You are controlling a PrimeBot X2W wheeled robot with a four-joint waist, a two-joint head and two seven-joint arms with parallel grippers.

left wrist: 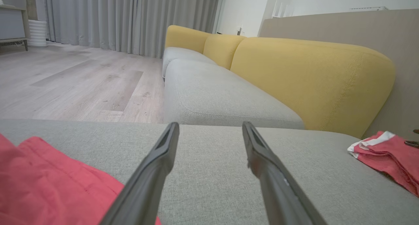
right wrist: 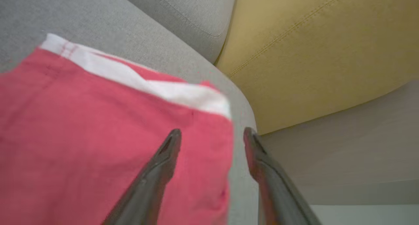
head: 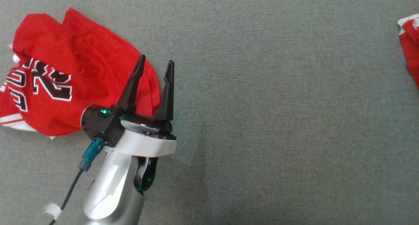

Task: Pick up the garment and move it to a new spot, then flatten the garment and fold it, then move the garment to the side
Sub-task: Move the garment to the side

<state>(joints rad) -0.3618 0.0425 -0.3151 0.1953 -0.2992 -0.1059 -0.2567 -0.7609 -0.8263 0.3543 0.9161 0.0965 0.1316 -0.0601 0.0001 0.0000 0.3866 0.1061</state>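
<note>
left gripper (head: pixel 156 59) spread wide, empty, by numbered red jersey (head: pixel 81 54) | right gripper (right wrist: pixel 212 131) parted over red garment (right wrist: pixel 98 136) (nothing held)

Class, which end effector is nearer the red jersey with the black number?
Left. The left end effector sits at the edge of the jersey; the right end effector hovers over the other red garment, well away.
</note>
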